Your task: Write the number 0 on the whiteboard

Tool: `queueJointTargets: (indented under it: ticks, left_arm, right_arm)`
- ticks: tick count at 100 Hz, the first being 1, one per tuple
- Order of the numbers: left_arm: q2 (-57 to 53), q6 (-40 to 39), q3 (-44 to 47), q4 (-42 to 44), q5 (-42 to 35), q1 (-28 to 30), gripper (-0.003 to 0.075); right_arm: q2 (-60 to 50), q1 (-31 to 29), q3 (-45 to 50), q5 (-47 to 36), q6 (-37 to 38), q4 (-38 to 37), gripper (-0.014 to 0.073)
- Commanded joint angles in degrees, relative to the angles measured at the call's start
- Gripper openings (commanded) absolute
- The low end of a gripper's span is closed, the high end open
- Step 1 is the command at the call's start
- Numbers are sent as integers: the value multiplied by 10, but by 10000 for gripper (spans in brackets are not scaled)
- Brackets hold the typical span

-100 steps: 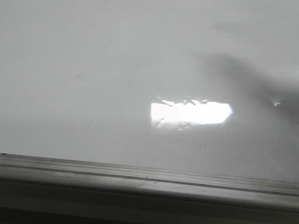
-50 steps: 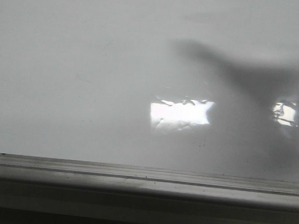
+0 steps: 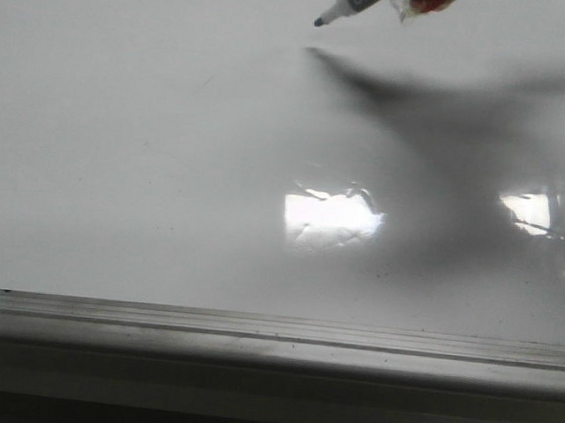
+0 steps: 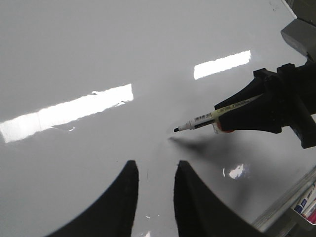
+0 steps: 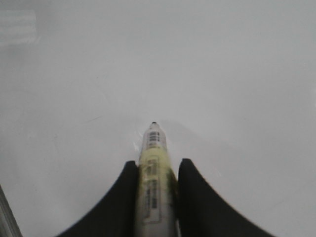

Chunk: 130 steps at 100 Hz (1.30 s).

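Whiteboard (image 3: 152, 146): lay flat, frame rail at its near edge, no 0 visible. Right gripper (image 5: 154, 197) clenched on marker (image 4: 207, 118), tip just above board. Left gripper (image 4: 155, 197) released, hovering nearby.

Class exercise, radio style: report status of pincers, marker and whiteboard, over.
Right pincer shut on marker, tip just off the whiteboard. Left pincer open, holding nothing. No stroke drawn yet. Nothing in the way.

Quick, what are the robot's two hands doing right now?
Left gripper: open, holding nothing.
Right gripper: shut on the marker.
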Motion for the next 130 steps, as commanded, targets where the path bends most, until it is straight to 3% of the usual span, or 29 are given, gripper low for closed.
queueJointTargets:
  ticks: [1,43,115,130]
  left_arm:
    - [4,-6,-16,17,-30,-5,155]
    - [4,-6,-16,17,-30,-5,155]
    - [4,-6,-16,15,-32,-5,155]
    - [4,-6,-16,10,-32,-5,155]
  right_arm:
    - [1,1,-22,-35,-1,7,-47]
    - [19,1,-23,-35,-1,7,-47]
    - [43,1,-23,110,-1,7,-47]
    - [37,1,-23,121,50,-37,-46]
